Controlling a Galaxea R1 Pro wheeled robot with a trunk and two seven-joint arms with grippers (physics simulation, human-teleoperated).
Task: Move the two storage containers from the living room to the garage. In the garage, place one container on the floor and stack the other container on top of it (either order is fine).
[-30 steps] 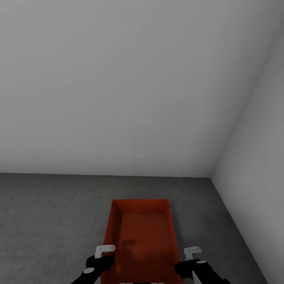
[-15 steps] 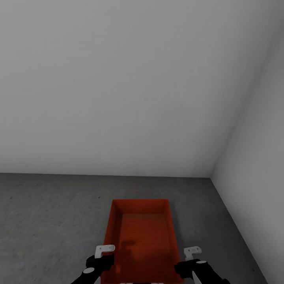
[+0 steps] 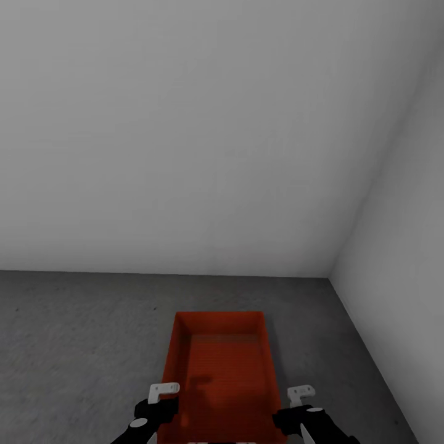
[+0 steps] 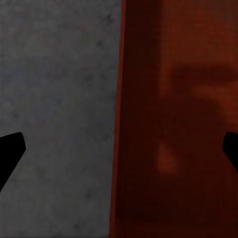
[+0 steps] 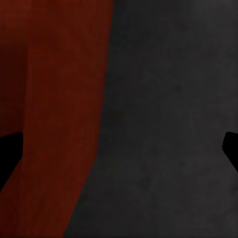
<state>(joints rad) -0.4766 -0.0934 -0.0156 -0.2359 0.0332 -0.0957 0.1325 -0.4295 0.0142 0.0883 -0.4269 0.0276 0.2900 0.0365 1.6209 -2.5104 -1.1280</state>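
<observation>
Below, the storage container (image 3: 219,364) sits on the floor (image 3: 80,333) between two wide-spread grippers, left gripper (image 3: 161,394) and right gripper (image 3: 301,396)

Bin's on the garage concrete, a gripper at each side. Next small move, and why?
Probably raise both arms straight up, clear of the walls. The container sits on the floor, and the left gripper and right gripper are open, fingers spread astride its side walls, gripping nothing. I see one bin here; the second likely needs fetching.

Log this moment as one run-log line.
place: garage corner | storage container: on concrete floor, upright | left pincer: open, straddling its left wall | right pincer: open, straddling its right wall
</observation>
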